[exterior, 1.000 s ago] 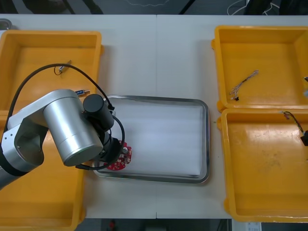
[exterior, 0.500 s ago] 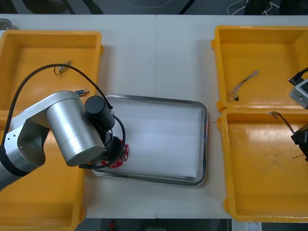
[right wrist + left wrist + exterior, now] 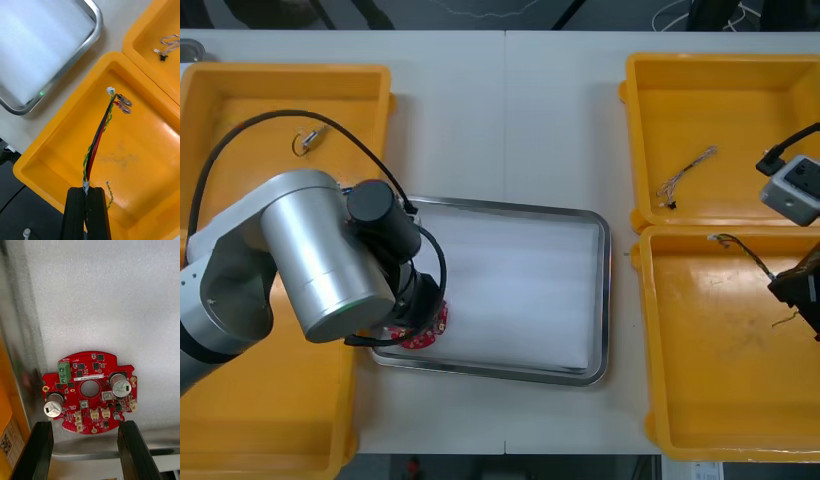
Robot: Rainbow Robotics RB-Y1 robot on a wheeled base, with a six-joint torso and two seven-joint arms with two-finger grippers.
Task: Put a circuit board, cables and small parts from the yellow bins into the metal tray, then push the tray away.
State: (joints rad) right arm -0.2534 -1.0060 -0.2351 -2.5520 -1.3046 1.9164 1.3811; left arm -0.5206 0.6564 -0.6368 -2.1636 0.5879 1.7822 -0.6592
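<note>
Your left gripper (image 3: 84, 450) is low over the near left corner of the metal tray (image 3: 605, 300), fingers spread. The red circuit board (image 3: 90, 392) lies flat on the white lining just beyond them. Your right gripper (image 3: 86, 191) hangs above the nearer right yellow bin (image 3: 660, 420), pinching a red, black and yellow-green cable (image 3: 98, 146). The farther right yellow bin (image 3: 635, 130) holds a thin cable (image 3: 688, 168).

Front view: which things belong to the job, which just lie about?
In hand: circuit board in metal tray, open left gripper at it; cable bundle, right gripper shut on it.
Lying about: thin cable, far right yellow bin; small metal part, far left yellow bin.
</note>
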